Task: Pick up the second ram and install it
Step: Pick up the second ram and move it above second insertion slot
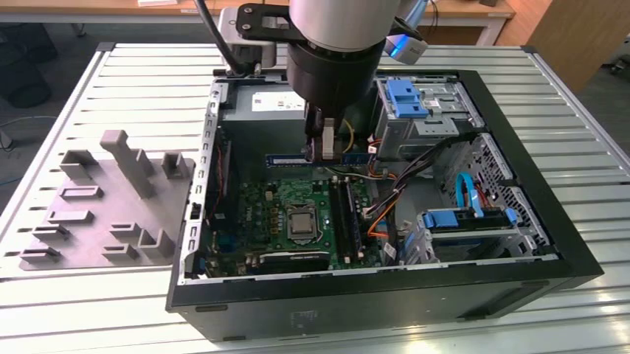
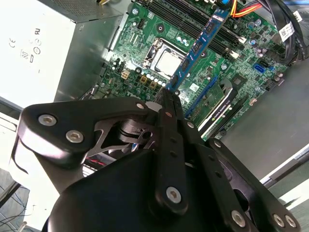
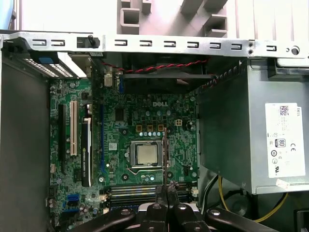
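The second ram [image 1: 288, 159] is a thin blue-green stick held level above the motherboard [image 1: 261, 210] inside the open computer case. My gripper [image 1: 328, 153] is shut on its middle, and both ends stick out past the fingers. In the second wrist view the ram [image 2: 199, 46] runs away from my gripper [image 2: 170, 94] over the board. In the first wrist view the ram [image 3: 165, 154] shows edge-on beside the processor [image 3: 147, 154], ahead of my gripper [image 3: 166, 189]. The black memory slots [image 1: 341, 214] lie below, and the stick sits crosswise to them.
The grey power supply [image 1: 261, 107] sits close behind the gripper. Drive cages [image 1: 418, 103] and loose cables [image 1: 394, 192] crowd the exterior view's right side of the case. A grey fixture block [image 1: 108, 199] with upright posts stands outside the case on the slatted table [image 1: 108, 302].
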You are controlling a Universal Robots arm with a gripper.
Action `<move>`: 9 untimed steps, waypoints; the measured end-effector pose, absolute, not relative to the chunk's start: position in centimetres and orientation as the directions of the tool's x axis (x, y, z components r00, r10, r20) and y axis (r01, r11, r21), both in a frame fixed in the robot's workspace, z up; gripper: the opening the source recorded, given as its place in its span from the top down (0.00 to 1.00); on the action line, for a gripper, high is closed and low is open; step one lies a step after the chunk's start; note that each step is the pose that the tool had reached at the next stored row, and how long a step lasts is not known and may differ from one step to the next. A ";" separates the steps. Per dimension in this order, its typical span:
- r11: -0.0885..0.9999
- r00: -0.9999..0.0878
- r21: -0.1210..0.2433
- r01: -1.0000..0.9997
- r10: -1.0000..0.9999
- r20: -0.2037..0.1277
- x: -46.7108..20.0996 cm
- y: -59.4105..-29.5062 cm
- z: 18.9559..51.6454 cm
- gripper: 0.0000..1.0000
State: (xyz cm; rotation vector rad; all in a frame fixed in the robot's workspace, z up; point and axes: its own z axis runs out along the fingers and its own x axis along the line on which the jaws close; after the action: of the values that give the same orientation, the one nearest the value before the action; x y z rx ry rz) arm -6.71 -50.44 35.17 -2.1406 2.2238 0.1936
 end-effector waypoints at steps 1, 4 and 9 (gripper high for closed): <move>0.035 -0.041 0.056 -0.998 -0.992 -0.122 -6.7 -50.4 35.2 0.88; 0.035 -0.041 0.056 -0.998 -0.992 -0.122 -6.7 -50.5 34.9 0.88; 0.035 -0.041 0.056 -0.998 -0.992 -0.122 -6.7 -50.7 34.4 0.88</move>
State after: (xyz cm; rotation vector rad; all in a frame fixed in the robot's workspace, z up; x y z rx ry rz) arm -6.71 -50.68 34.44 -2.1405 2.2237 0.1937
